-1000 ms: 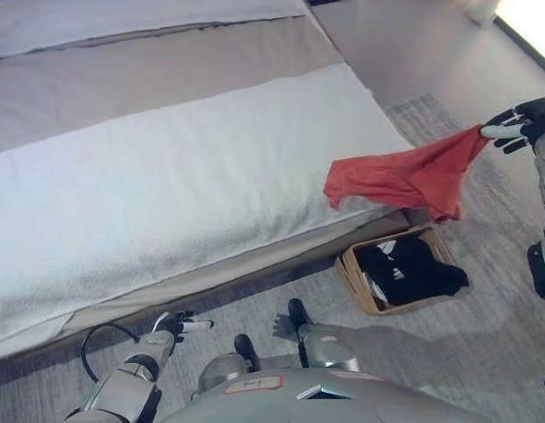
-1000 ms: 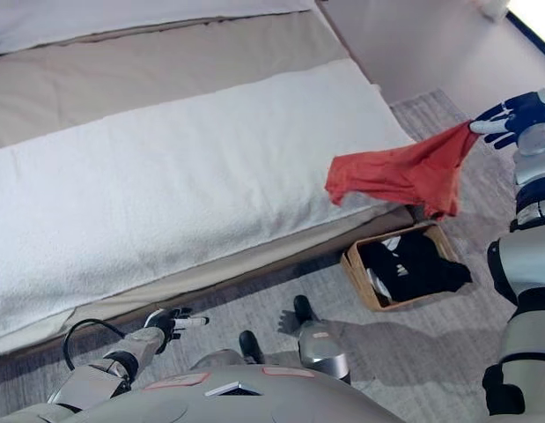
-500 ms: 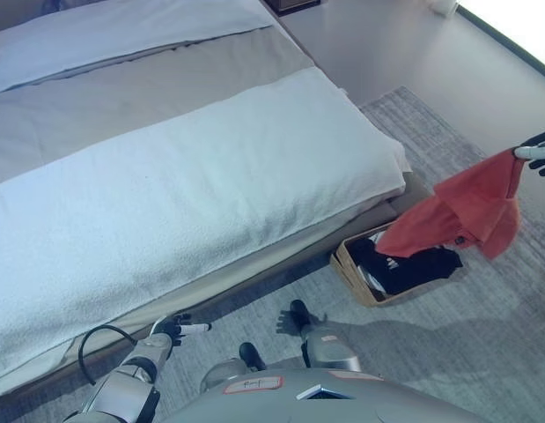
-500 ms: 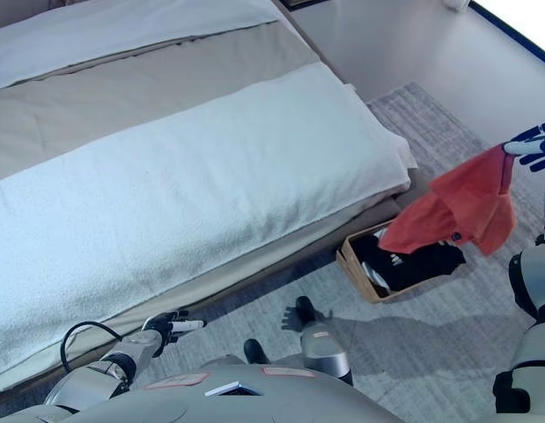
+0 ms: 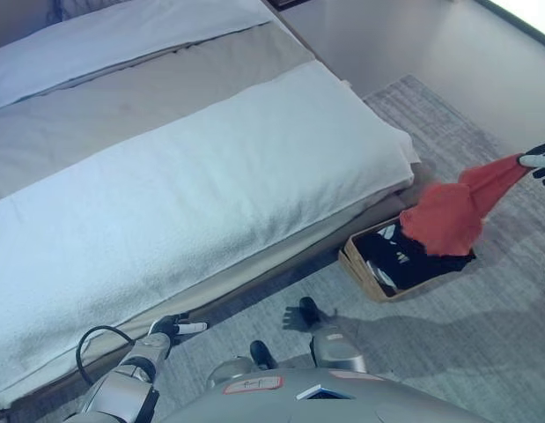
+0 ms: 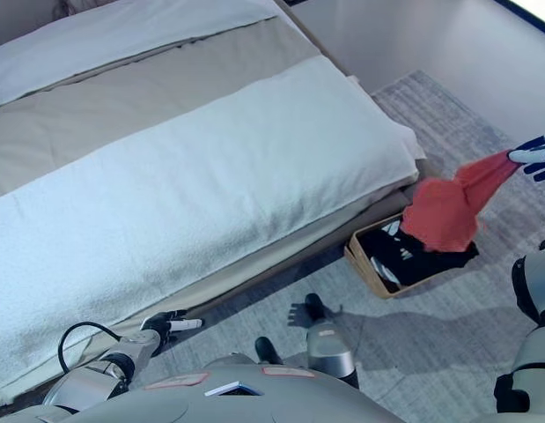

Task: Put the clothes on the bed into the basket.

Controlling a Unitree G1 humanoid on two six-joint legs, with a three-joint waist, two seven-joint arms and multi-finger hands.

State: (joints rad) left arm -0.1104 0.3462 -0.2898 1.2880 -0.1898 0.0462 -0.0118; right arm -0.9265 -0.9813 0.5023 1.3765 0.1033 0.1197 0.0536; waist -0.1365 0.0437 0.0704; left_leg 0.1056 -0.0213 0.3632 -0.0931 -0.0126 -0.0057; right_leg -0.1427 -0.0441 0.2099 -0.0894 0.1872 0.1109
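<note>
A red garment [image 5: 448, 214] hangs from my right hand [image 6: 538, 157] at the right edge, pinched by one corner, its bunched lower part dangling over the basket. The tan basket [image 5: 364, 270] stands on the rug by the bed's foot corner and holds dark clothes [image 5: 413, 261]. The bed [image 5: 202, 176], with a white cover and grey sheet, shows no clothes on it. My left hand [image 5: 173, 328] is low at the bottom left near the bed's edge, its fingers relaxed and holding nothing.
A white cover [image 5: 122, 35] lies flat across the far part of the bed. A grey rug [image 5: 448, 344] covers the floor around the basket, with plain floor [image 5: 404, 44] beyond at the upper right.
My right hand has carried the red garment off the bed's edge and rightward, then lower, so that it now hangs over the basket. The camera has shifted too.
</note>
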